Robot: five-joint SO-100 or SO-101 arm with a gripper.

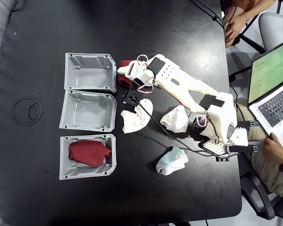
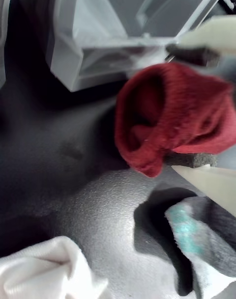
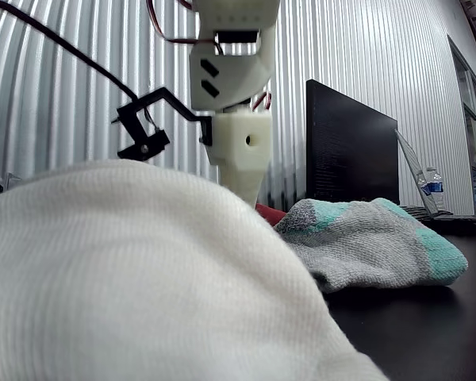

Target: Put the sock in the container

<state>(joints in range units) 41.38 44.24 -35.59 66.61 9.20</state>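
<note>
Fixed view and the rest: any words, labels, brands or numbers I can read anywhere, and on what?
No text is legible.
Laptop screen: green page with lines of text, too small to read.
Water bottle label: too small to read.
Container, sock, gripper: no markings seen.

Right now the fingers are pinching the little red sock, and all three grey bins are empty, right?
Not quite. The fingers are still closing on the little red sock, and one bin already holds a red sock, as the fixed view shows; the other two are empty.
</note>
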